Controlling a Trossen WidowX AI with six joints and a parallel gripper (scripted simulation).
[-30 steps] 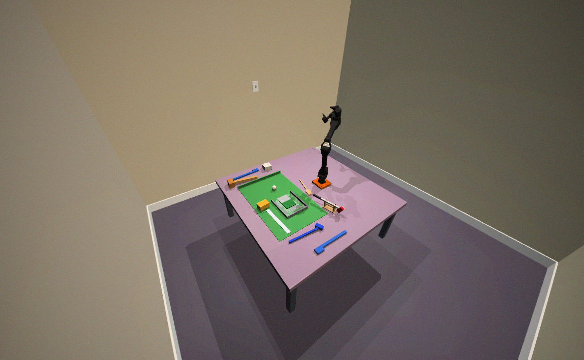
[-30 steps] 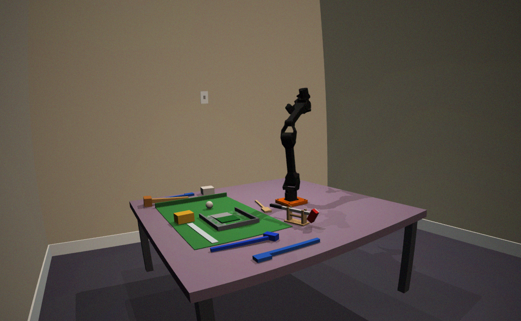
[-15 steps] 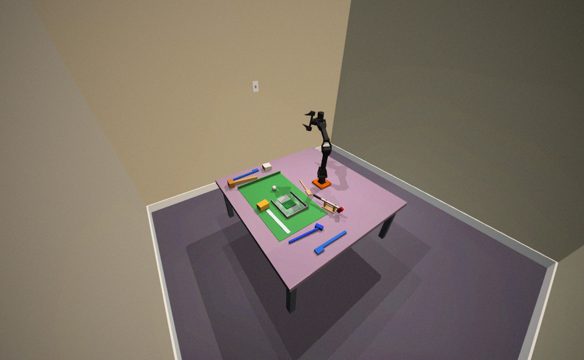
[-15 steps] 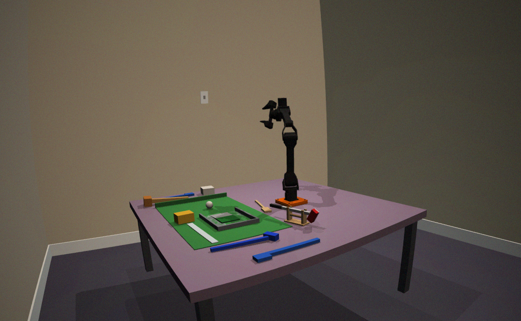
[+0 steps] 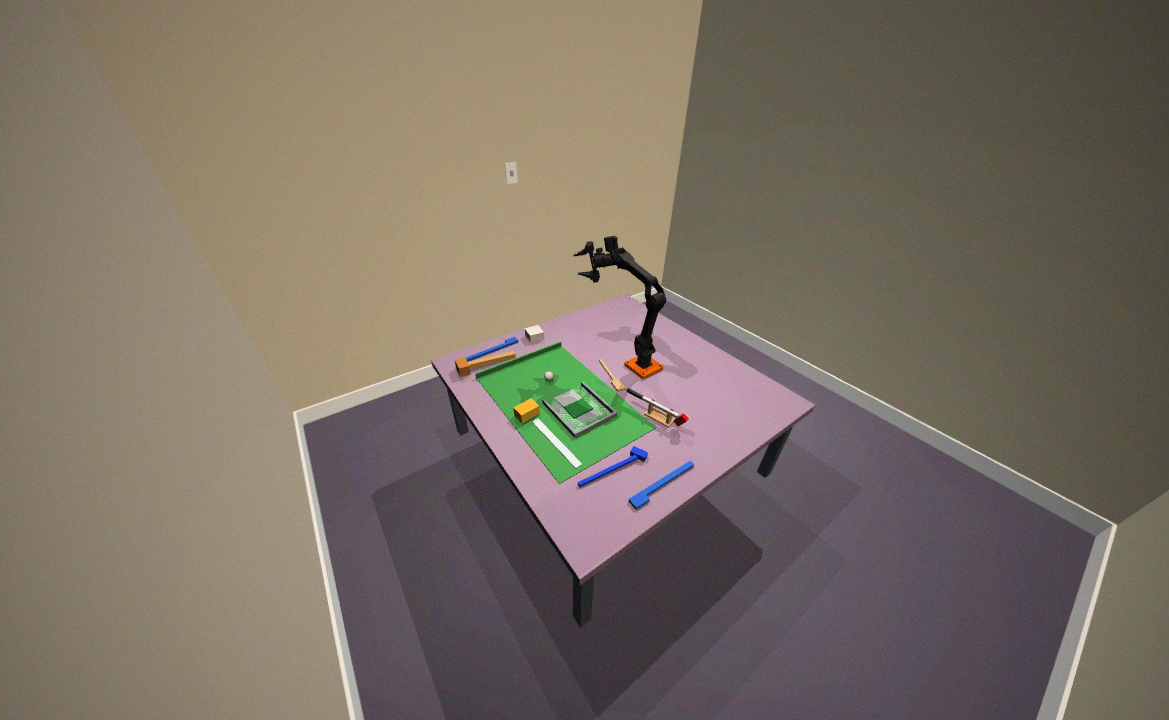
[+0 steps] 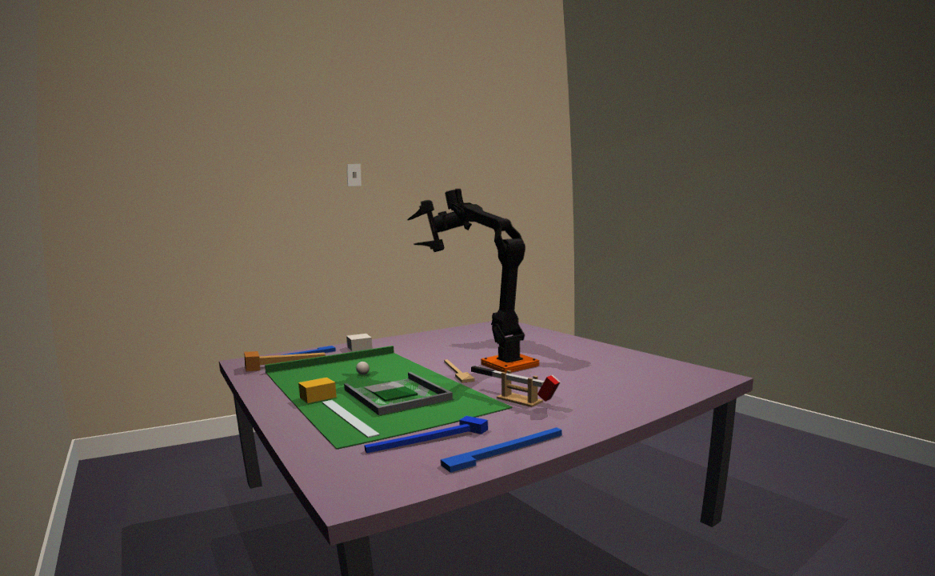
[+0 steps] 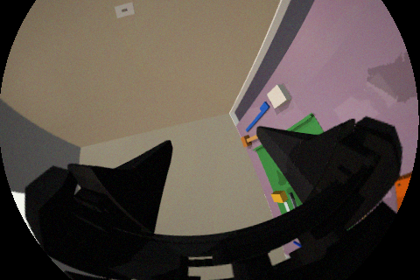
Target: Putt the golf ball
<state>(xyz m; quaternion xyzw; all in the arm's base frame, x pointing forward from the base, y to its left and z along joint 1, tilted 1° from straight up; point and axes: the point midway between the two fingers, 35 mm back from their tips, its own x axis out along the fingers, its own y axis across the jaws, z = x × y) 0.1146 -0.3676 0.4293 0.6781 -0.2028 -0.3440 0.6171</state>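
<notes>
The top view looks steeply down from high in a room corner, far back, taking in the whole purple square table (image 5: 704,447) and the floor around it. The exterior view sits lower and nearer, facing across the same table toward the tan wall (image 6: 241,178). The wrist view looks out between two black gripper fingers, sharing the table's far corner and the wall.

light: dim, even | shadows: soft | wrist: fisheye, black corners
</notes>
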